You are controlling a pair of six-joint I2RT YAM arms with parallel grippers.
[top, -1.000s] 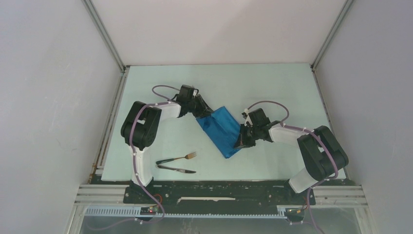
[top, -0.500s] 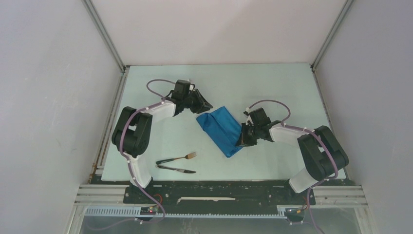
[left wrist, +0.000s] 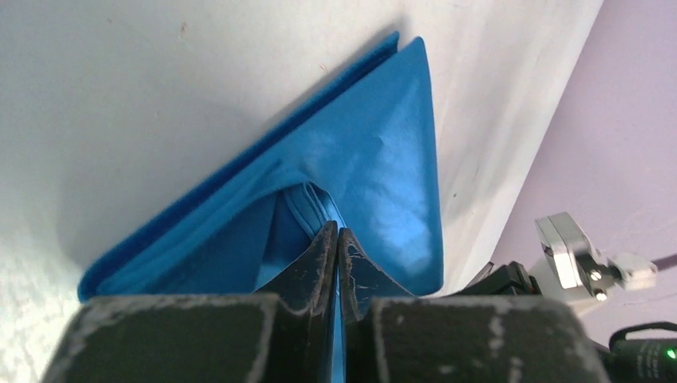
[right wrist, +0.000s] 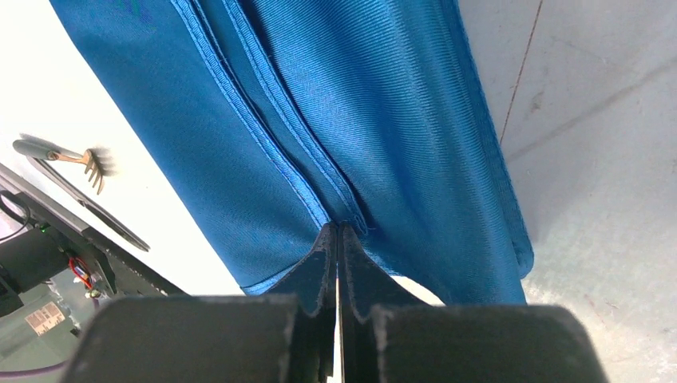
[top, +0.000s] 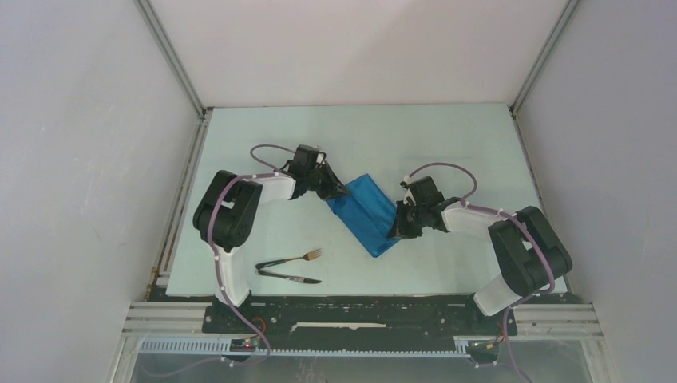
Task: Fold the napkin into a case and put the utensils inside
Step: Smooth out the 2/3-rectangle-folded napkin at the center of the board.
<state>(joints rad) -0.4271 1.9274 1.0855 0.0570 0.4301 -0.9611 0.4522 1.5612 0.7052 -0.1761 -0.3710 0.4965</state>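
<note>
The left claw [left wrist: 336, 236] and right claw [right wrist: 337, 232] cover pinched napkin [top: 363, 209] folds.

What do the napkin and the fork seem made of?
The napkin looks like woven cloth, faintly shiny: fine ribs and stitched hems show. The fork is probably metal, its tines coppery; its dark handle is too small to judge.

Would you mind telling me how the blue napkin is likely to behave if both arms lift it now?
The napkin would probably sag between the grips: it lies in soft folded layers, bunched at the left tool. Thin woven cloth, it should lift easily. The layers at the right tool may slide apart; their hemmed edges look loose.
</note>
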